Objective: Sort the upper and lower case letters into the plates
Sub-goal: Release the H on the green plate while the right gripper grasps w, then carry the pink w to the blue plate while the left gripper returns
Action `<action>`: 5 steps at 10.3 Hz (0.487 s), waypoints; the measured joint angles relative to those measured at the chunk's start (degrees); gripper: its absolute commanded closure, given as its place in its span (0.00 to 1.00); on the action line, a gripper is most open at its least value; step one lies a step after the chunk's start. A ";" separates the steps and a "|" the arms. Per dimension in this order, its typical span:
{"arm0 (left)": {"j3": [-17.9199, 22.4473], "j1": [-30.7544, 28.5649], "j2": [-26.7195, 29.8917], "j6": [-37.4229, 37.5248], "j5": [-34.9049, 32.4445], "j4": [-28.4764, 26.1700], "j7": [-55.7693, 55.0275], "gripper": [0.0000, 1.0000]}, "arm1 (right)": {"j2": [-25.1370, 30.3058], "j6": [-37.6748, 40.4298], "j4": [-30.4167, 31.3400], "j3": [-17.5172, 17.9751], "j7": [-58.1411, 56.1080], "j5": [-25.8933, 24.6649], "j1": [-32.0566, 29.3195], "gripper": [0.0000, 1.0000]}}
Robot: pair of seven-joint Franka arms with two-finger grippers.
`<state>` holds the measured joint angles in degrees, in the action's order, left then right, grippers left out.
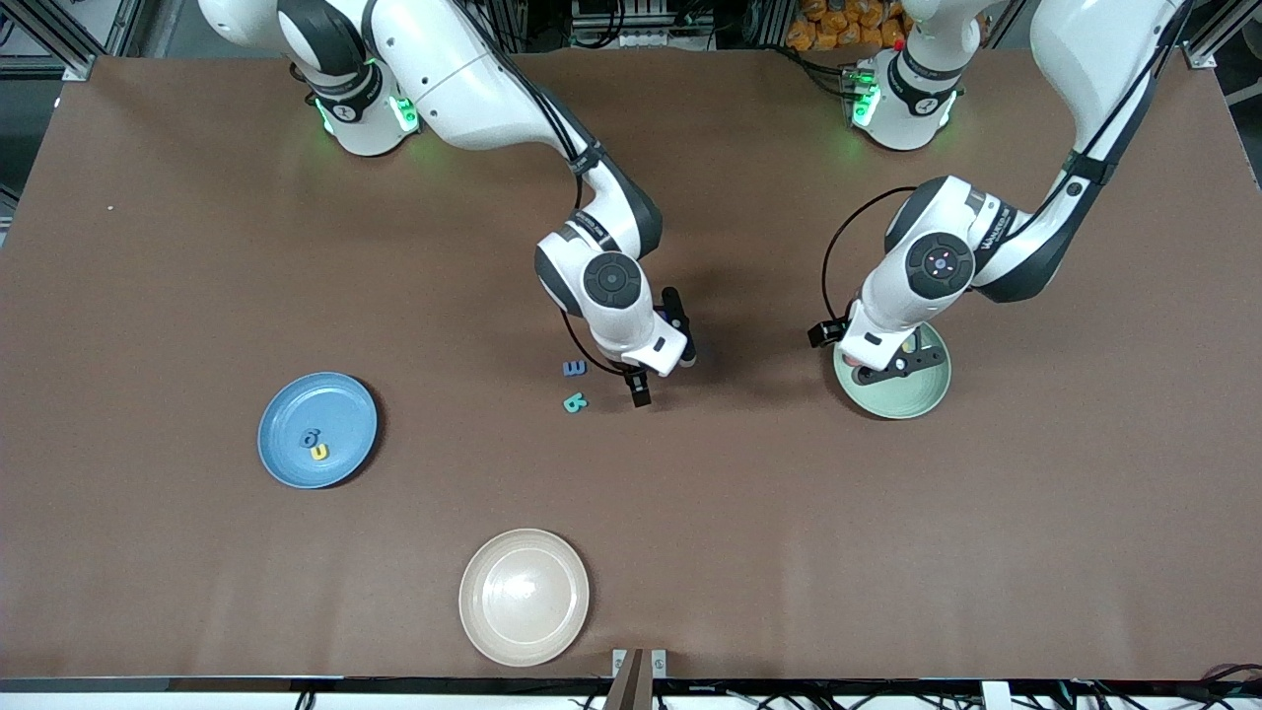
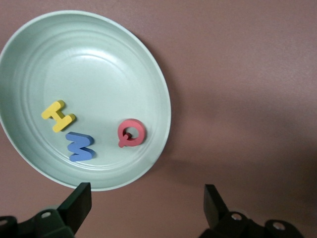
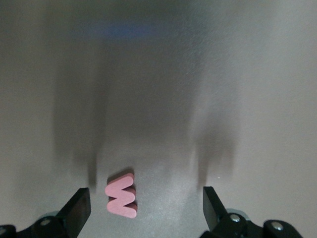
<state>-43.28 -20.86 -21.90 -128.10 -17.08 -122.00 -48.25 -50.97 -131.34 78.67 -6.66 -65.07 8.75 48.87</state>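
Observation:
The pale mint green plate [image 1: 919,394] lies toward the left arm's end of the table. In the left wrist view this plate [image 2: 99,64] holds a yellow H [image 2: 58,116], a blue W [image 2: 80,147] and a red Q [image 2: 132,133]. My left gripper [image 1: 895,363] hangs open and empty over the plate's edge [image 2: 146,208]. The sky blue plate [image 1: 340,404] holds a blue letter [image 1: 312,438] and a yellow letter [image 1: 319,453]. My right gripper [image 1: 659,360] is open low over the table, with a pink w [image 3: 122,196] lying between its fingers [image 3: 143,208]. A blue letter [image 1: 574,368] and a teal letter [image 1: 575,402] lie beside it.
A cream-beige plate [image 1: 524,597] sits empty near the table's front edge, nearer to the front camera than the loose letters. The brown table [image 1: 887,552] has open room between the plates.

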 measured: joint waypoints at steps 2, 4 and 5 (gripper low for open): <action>0.04 0.00 -0.26 0.00 0.00 0.17 -0.14 0.00 | -0.03 -0.17 0.33 0.00 0.00 -0.47 0.00 0.00; 0.05 0.00 -0.41 0.00 0.00 0.28 -0.14 0.00 | -0.07 -0.67 0.82 0.00 0.00 -0.96 0.00 0.00; 0.05 0.00 -0.42 0.00 0.00 0.31 -0.14 0.00 | -0.08 -1.02 1.21 0.00 0.00 -1.04 0.00 0.00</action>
<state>-43.24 -20.86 -22.33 -128.10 -17.08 -121.69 -48.40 -51.05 -132.35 79.89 -6.66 -65.07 7.71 48.87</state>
